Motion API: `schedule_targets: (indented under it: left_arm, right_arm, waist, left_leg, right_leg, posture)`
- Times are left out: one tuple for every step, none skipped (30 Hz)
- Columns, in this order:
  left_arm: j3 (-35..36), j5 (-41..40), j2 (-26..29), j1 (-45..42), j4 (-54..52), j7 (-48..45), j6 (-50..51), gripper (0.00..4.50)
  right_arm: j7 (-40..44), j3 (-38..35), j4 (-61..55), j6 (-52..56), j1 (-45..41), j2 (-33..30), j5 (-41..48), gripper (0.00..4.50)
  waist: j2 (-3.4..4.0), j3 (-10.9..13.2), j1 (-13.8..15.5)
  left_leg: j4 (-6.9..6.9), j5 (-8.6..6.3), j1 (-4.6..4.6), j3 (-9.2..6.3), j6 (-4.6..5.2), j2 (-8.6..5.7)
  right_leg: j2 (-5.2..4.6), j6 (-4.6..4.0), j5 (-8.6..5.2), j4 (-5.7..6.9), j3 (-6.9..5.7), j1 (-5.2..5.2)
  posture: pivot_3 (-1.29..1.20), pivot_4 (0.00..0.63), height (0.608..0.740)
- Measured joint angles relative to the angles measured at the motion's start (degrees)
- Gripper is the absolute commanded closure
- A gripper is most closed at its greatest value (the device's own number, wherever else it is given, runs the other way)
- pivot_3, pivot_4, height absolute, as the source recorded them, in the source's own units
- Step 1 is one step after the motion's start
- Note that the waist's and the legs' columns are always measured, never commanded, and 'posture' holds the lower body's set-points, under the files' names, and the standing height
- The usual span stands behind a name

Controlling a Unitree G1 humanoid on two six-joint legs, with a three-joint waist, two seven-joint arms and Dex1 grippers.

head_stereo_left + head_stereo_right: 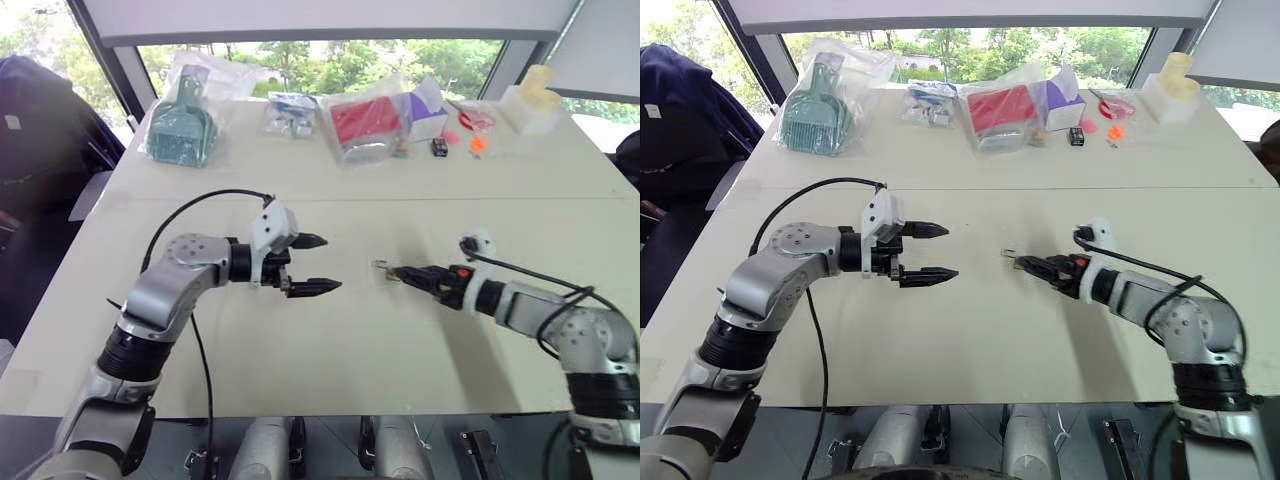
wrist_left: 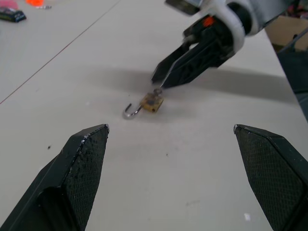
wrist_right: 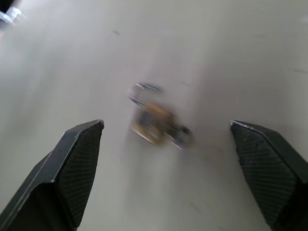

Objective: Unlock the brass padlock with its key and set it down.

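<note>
Textured black claw (image 2: 168, 178) tips, brass padlock (image 2: 152, 102), hooked silvery shackle

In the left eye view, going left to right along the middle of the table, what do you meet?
Left end effector, open → brass padlock, lying on the table with its shackle swung open → right end effector, open just beside the padlock.

One brass padlock (image 2: 152, 102) lies on one table (image 1: 330, 340), shackle swung open. Two grippers are present: one left gripper (image 1: 318, 265) and one right gripper (image 1: 400, 272). Along the far edge: four clear plastic bags, one small black-and-white box (image 1: 439, 147), one pale plastic part (image 1: 532, 100).
</note>
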Motion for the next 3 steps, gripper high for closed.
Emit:
schedule_targets:
  left_arm:
    - [0.1, 0.0, 0.3, 0.3, 0.0, 0.1, 0.2, 0.16]
    - [0.2, 0.0, 0.7, 0.8, 0.1, 0.2, 0.5, 0.16]
    - [0.3, 0.0, 0.9, 1.1, 0.4, 0.5, 0.8, 0.16]
  right_arm:
    - [1.4, -1.0, -1.3, -1.1, 1.9, -1.3, -1.0, 0.04]
    - [3.1, -2.5, -2.9, -2.7, 4.0, -2.5, -1.8, 0.04]
    - [4.2, -4.1, -4.2, -4.1, 5.5, -2.9, -2.6, 0.04]
  waist:
    - [0.0, 0.0, -0.1]
    - [0.0, 0.0, -0.1]
    - [0.0, 0.0, -0.1]
  left_leg:
    - [0.0, 0.0, 0.0, 0.0, 0.0, 0.0]
    - [-0.01, 0.0, 0.01, 0.0, 0.0, 0.01]
    - [-0.01, 0.0, 0.02, 0.0, 0.0, 0.02]
  right_leg:
    - [0.0, 0.01, 0.0, 0.0, 0.0, 0.0]
    - [0.01, 0.01, 0.0, 0.01, 0.0, 0.0]
    - [0.02, 0.02, 0.0, 0.01, 0.0, 0.0]
  posture:
    - [0.0, 0.15, 0.735]
    - [0.0, 0.15, 0.735]
    - [0.0, 0.15, 0.735]
